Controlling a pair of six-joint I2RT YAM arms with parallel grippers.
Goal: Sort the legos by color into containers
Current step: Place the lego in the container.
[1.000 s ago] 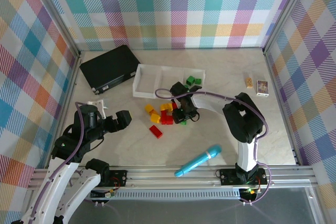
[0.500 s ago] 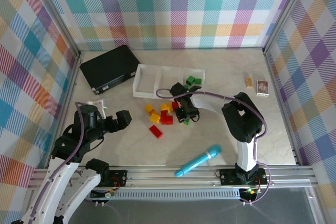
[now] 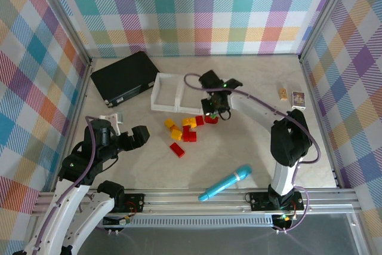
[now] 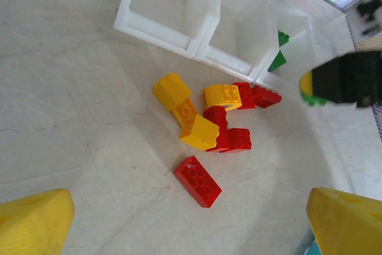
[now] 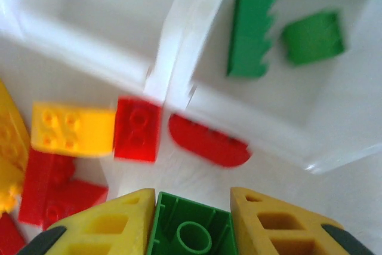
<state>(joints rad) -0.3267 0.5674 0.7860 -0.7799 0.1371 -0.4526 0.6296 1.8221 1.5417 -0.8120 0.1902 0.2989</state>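
Observation:
My right gripper (image 5: 192, 229) is shut on a green lego (image 5: 191, 232), hanging just in front of the white tray's (image 5: 179, 46) near wall. The right-hand container behind it holds green legos (image 5: 250, 28). In the top view the right gripper (image 3: 210, 112) sits at the tray's (image 3: 169, 107) right end. Red and yellow legos (image 3: 186, 131) lie heaped in front of the tray, with one red brick (image 3: 177, 149) apart. My left gripper (image 4: 191, 231) is open above the table near that red brick (image 4: 197, 181), holding nothing; in the top view it (image 3: 141, 135) rests left of the pile.
A flat black case (image 3: 125, 77) lies at the back left beside the tray. A long blue stick (image 3: 225, 183) lies near the front edge. Two small boxes (image 3: 298, 100) sit by the right wall. A small white bracket (image 3: 112, 116) is next to the left arm.
The right gripper has shut on a green lego from the pile's right side, lifted it and carried it back toward the tray's right end. The left arm has not moved.

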